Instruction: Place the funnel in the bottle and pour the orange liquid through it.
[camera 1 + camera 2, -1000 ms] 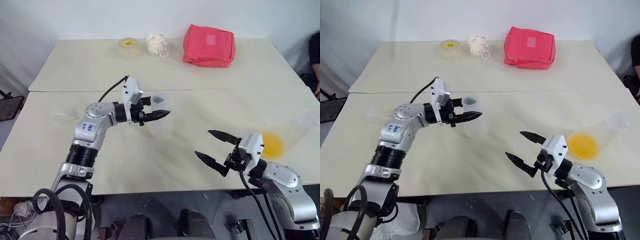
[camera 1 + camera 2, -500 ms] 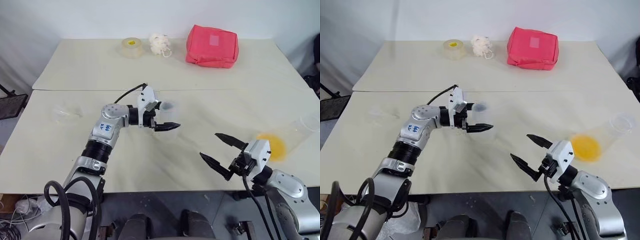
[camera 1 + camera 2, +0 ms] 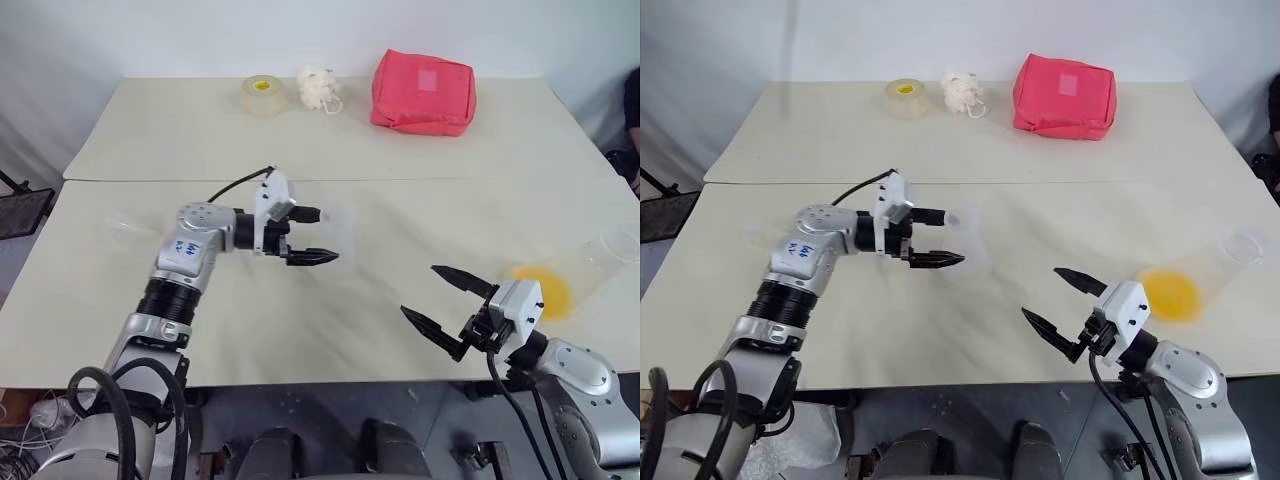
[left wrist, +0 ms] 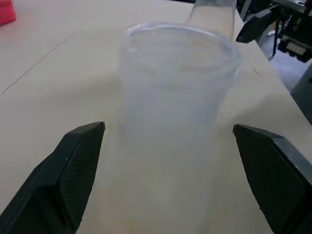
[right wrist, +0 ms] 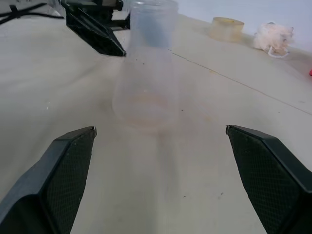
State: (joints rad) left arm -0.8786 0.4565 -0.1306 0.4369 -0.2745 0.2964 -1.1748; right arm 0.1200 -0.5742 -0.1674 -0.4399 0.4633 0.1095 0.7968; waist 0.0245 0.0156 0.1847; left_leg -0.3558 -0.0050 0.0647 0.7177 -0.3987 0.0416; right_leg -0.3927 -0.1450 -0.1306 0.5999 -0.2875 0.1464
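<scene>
The clear bottle point(image 5: 145, 97) stands upright in the middle of the near table. No funnel sits in its neck. My left gripper point(image 3: 328, 235) is open, level and pointing right, one finger on each side of the neck and clear of it. The orange liquid point(image 3: 545, 290) lies in the bottom of a clear cup point(image 3: 1238, 246) at the table's right edge. My right gripper point(image 3: 418, 290) hangs open and empty near the front edge, between bottle and cup, facing the bottle.
On the far table are a red pouch point(image 3: 423, 92), a roll of tape point(image 3: 262, 96) and a white fluffy ball point(image 3: 316, 88). The faint clear funnel point(image 3: 125, 225) lies at the near table's left. A person's arm point(image 3: 630, 100) shows at the right edge.
My left gripper has gone from shut on the bottle to wide open and eased back to the left. The funnel stays at the table's left. The right arm has kept still.
</scene>
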